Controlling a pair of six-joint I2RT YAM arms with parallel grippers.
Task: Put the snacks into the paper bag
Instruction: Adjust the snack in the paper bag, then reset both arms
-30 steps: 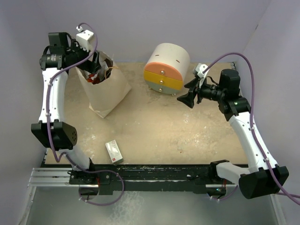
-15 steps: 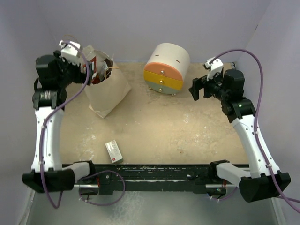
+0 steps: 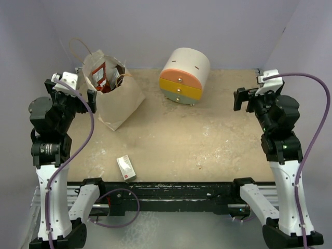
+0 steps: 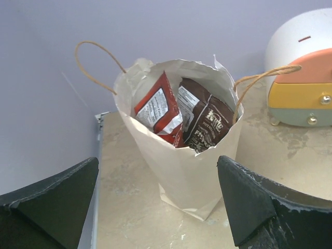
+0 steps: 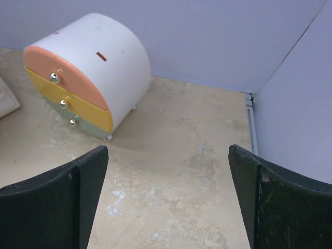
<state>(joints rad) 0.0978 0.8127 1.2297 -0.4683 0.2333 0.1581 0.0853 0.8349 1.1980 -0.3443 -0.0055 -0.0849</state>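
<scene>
Snacks (image 4: 176,116) sit inside a paper bag (image 4: 181,171) that stands with its mouth open at the far left corner of the table (image 3: 207,140). Two packets show above the torn-looking rim. One is a red packet (image 4: 158,109) with a white label, leaning to the left. The other is a dark brown chip bag (image 4: 207,122) with pale lettering, pressed against the red packet's right side. Anything deeper in the bag is hidden. The bag is cream coloured and has two thin string handles. One handle (image 4: 96,62) loops up and out to the left, and the other (image 4: 264,75) arches to the right.

The left fingers (image 4: 52,202) are spread wide and hold nothing. They frame the bag from the near side and are clear of it, not touching the paper. Seen from above, the left arm is at the left edge of the table, just beside the bag.

To the right of the bag, apart from it, stands a round drawer unit (image 3: 184,72) against the back wall. It has a white body and three drawer fronts stacked orange, yellow and pale green, each with a small metal knob.

The right fingers (image 5: 52,202) are also spread wide and empty. They point across bare table toward the drawer unit and are well apart from it. The right arm is at the right edge of the table.

A small white box (image 3: 126,167) with red marks lies flat near the front edge of the table, left of centre and well apart from the bag.
</scene>
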